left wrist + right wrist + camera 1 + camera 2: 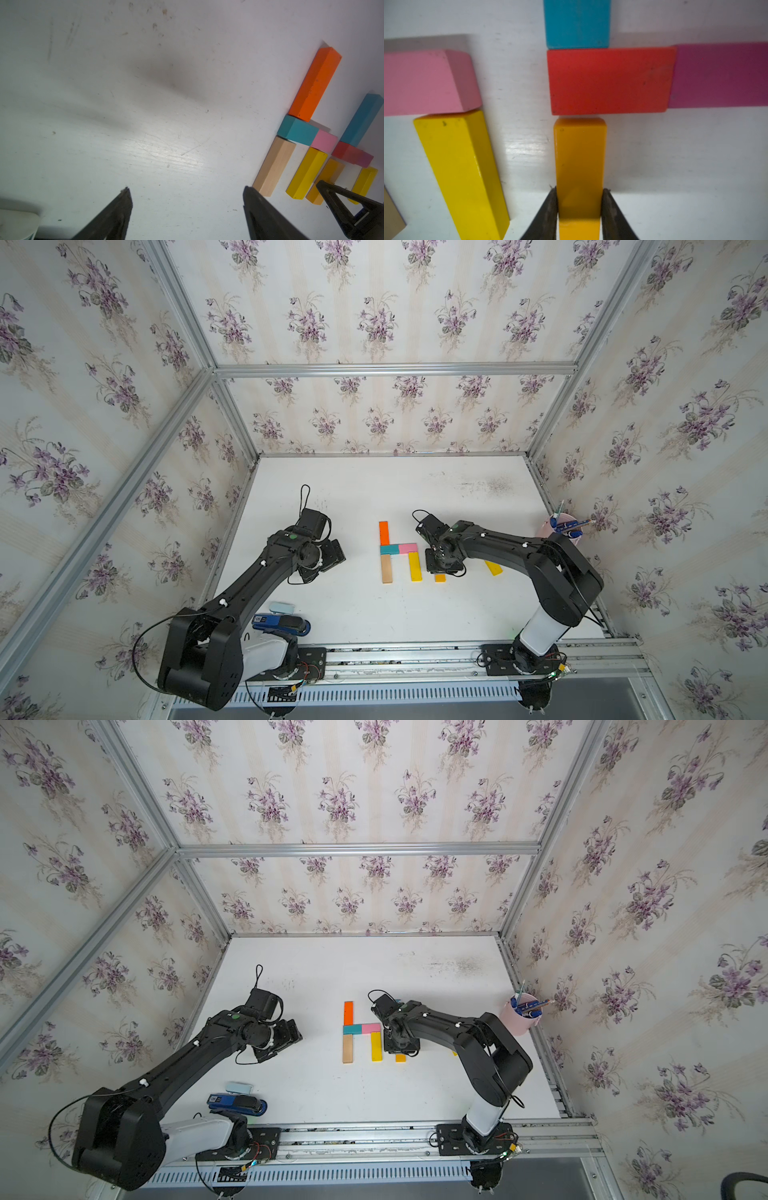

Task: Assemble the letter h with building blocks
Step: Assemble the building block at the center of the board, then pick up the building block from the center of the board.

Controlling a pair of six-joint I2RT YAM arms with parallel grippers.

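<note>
While the right hand (579,192) pinches the middle of the amber block (580,158), that block lies flat on the tabletop (675,166), its long axis pointing straight away from the hand and its far end close up to the red block (610,81). Left of the red block lies the letter h (390,549), and farther left the left hand (187,188) hangs spread and empty. I can read no writing.

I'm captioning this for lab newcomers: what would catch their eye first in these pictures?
The bright lowercase h of five coloured blocks lies mid-table, against violet-flowered wallpaper on the walls. Right beside it, the right pincer is shut on an amber block, its end close against a red block; the left pincer hangs open on the figure's other side.
</note>
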